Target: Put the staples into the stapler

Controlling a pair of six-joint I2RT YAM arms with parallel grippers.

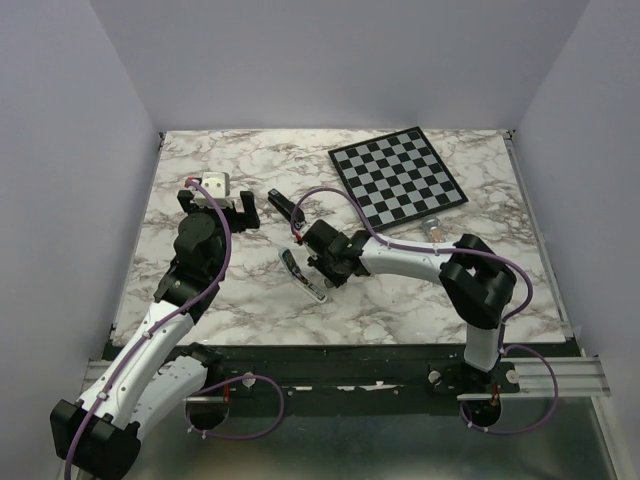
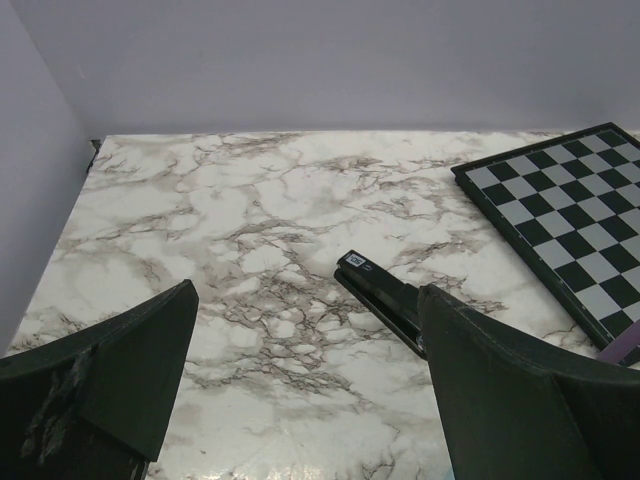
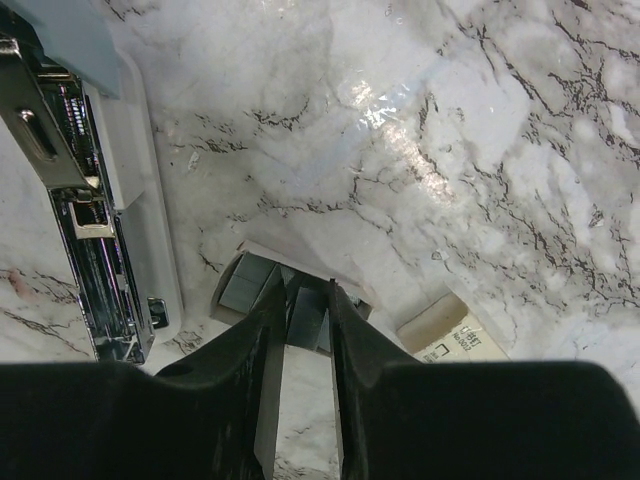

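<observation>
**Staples pinched, channel next**

The staples (image 3: 302,316) seem clamped in the right gripper (image 3: 307,295), by their box (image 3: 450,338). The stapler (image 3: 95,215) is laid open just beside it, so next the strip has to be lined up with its channel. The left gripper (image 2: 307,293) is spread wide, empty.

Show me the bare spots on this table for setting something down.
Bare marble: the far strip between the back wall and the left tool, left of the checkerboard; and the near strip between the stapler and the arm bases. Crowded: the centre, where the right tool grips the staples beside the stapler.
</observation>
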